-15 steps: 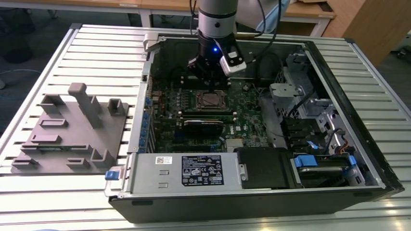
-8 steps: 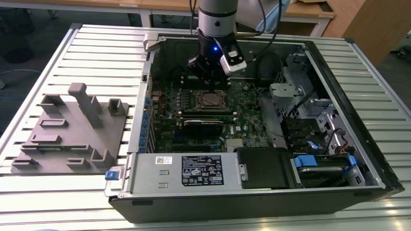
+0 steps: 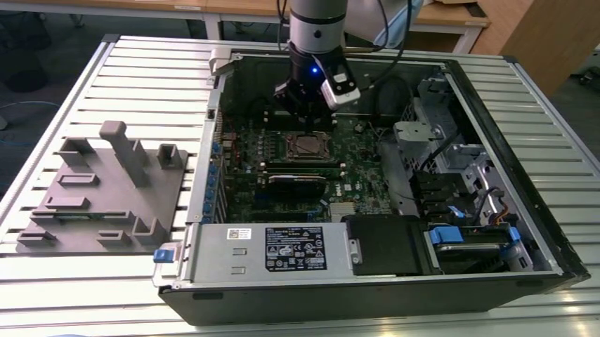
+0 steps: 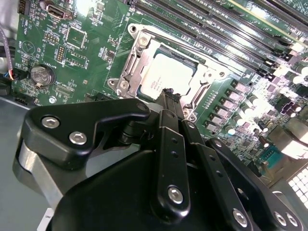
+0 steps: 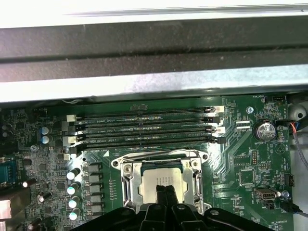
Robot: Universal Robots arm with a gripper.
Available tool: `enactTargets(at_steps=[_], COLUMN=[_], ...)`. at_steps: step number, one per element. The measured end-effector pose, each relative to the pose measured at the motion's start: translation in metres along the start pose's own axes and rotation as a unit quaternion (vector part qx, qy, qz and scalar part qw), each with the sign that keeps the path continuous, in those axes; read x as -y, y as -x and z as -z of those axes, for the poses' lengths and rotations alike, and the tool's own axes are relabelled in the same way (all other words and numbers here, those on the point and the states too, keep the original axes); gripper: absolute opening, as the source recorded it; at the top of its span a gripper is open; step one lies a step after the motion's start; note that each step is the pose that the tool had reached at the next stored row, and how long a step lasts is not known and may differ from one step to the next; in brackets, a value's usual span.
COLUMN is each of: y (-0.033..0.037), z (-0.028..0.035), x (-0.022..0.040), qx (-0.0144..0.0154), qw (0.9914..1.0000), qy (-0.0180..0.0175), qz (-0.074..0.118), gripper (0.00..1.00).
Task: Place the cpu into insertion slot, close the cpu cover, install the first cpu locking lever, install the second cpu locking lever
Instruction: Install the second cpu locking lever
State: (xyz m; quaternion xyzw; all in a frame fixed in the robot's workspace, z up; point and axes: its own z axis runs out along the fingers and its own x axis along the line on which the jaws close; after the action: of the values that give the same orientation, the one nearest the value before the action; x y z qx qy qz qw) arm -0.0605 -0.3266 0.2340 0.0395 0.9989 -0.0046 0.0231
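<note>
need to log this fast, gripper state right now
gripper: shut, holding nothing, fingertips together just above the cpu seated under the cpu cover.

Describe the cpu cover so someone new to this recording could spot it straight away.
Inside the open black computer case, find the green motherboard. Beside its long black memory slots lies the thin silver metal frame, the cpu cover, down around the dull silver square chip. Unlike its neighbours, it has a square cut-out.

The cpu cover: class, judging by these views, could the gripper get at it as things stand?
Probably yes: the gripper hangs directly above the cpu cover, which lies closed over the cpu, with nothing between them.
</note>
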Motion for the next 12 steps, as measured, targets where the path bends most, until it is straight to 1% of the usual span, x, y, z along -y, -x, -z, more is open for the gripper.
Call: enactTargets(at_steps=[12], y=[0.0001], z=[0.0015], x=[0.0006], qx=[-0.0001], qw=[1.00000], qy=[-0.0002], qz=[0.000], gripper=[0.10])
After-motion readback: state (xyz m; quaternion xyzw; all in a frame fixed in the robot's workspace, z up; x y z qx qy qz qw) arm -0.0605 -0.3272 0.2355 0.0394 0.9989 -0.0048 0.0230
